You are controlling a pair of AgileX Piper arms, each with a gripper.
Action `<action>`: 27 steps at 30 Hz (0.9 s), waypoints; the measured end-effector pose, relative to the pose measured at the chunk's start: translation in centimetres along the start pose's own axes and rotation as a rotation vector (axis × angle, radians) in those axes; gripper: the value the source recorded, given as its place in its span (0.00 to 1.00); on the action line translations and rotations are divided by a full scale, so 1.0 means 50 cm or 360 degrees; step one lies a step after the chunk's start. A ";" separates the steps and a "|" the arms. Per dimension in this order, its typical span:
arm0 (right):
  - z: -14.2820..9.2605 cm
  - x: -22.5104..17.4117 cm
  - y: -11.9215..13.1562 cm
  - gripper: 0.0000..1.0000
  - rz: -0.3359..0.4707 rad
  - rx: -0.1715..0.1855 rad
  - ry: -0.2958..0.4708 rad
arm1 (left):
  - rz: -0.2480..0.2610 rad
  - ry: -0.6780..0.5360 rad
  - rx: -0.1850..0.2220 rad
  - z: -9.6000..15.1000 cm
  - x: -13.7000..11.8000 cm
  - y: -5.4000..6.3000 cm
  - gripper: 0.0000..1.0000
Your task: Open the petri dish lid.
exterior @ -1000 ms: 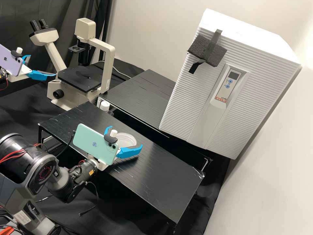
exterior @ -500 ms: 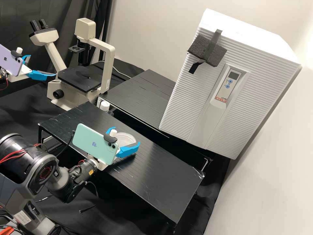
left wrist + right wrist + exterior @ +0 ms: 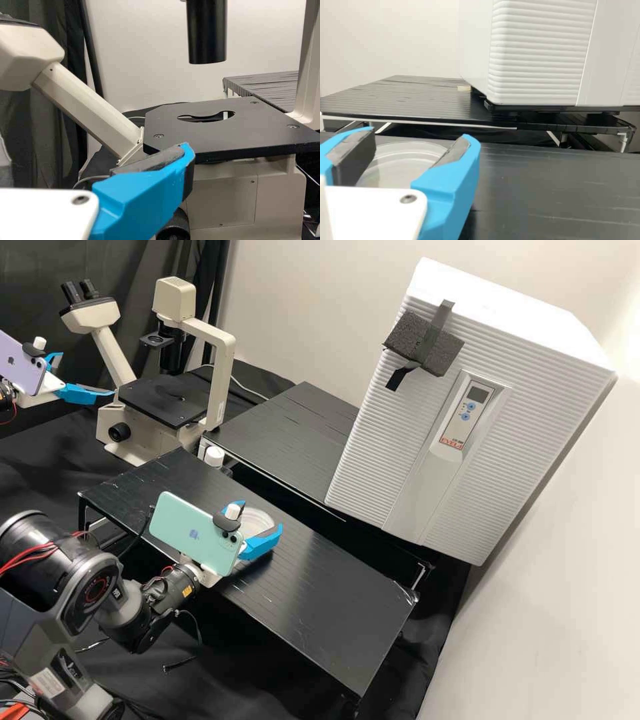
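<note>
In the high view, we see the clear dish (image 3: 259,525) lying flat on the black table (image 3: 327,613), at about eight o'clock from the middle. The right gripper (image 3: 260,515) is there too, with its two fingers (image 3: 451,175) spread, one on each side of the dish; we cannot tell whether they touch it. We also cannot tell if a lid is on the dish. At ten o'clock, near the edge of this view, the left gripper (image 3: 87,374) is spread apart, beside the microscope (image 3: 163,400). The big white box (image 3: 467,433) stands at two o'clock, and a white cap (image 3: 214,455) is at eleven o'clock from the dish.
</note>
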 end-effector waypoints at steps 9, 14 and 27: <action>-0.011 -0.003 -0.002 1.00 0.0030 -0.0115 -0.0002 | 0.0000 0.0000 0.0000 0.000 0.000 0.000 1.00; -0.020 -0.008 0.005 1.00 0.0088 -0.0140 -0.0002 | 0.0000 0.0000 0.0000 0.000 0.000 0.000 1.00; -0.039 -0.013 -0.002 1.00 0.0066 -0.0143 0.0081 | 0.0000 0.0000 0.0000 0.000 0.000 0.000 1.00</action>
